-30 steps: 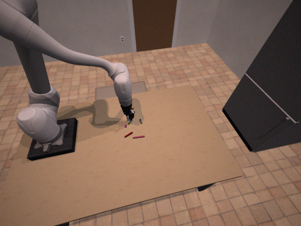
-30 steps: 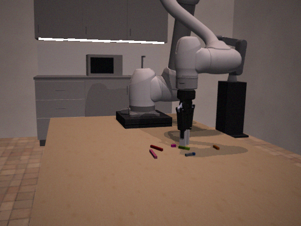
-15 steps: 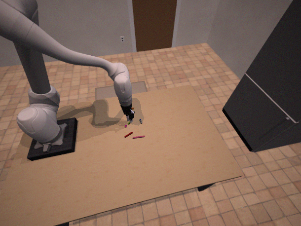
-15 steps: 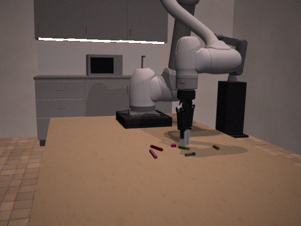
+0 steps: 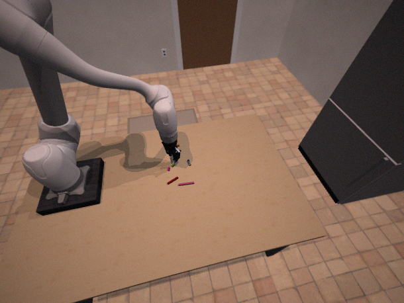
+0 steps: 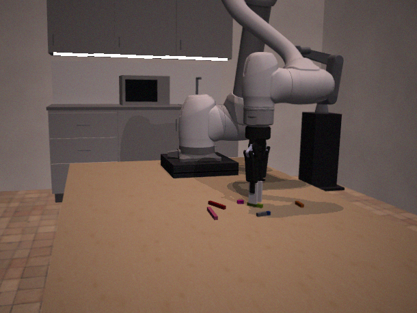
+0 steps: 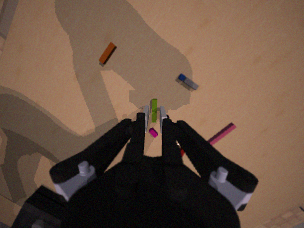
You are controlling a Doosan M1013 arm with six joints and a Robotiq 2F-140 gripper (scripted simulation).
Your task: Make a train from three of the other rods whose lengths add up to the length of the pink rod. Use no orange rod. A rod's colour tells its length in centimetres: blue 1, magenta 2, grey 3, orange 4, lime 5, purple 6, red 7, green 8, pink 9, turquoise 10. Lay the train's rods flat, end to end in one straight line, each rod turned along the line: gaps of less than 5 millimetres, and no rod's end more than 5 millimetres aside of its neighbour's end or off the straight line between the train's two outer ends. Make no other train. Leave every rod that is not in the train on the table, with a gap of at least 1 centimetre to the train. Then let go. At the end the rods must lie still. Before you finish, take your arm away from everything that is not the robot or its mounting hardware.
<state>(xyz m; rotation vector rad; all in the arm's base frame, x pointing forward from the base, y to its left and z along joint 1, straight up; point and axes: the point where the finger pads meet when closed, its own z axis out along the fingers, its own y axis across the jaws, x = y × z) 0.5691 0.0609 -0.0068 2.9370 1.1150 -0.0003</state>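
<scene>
My gripper point(image 6: 255, 201) points straight down at the table, its fingers narrowly open. The fingertips stand on either side of the lime rod point(image 6: 255, 205), which lies flat; in the wrist view there is a small gap between the lime rod point(image 7: 154, 108) and each fingertip of the gripper point(image 7: 153, 118). A magenta rod point(image 6: 240, 201) lies just left of it. A grey rod with a blue rod at its end point(image 6: 263, 214) lies close in front. The pink rod point(image 6: 212, 212) and a red rod point(image 6: 217, 204) lie further left. An orange rod point(image 6: 299, 203) lies to the right.
The robot base point(image 6: 199, 164) stands on its black plate at the table's far side. A tall dark cabinet point(image 5: 364, 109) stands beside the table, and a black pedestal point(image 6: 320, 150) stands behind it.
</scene>
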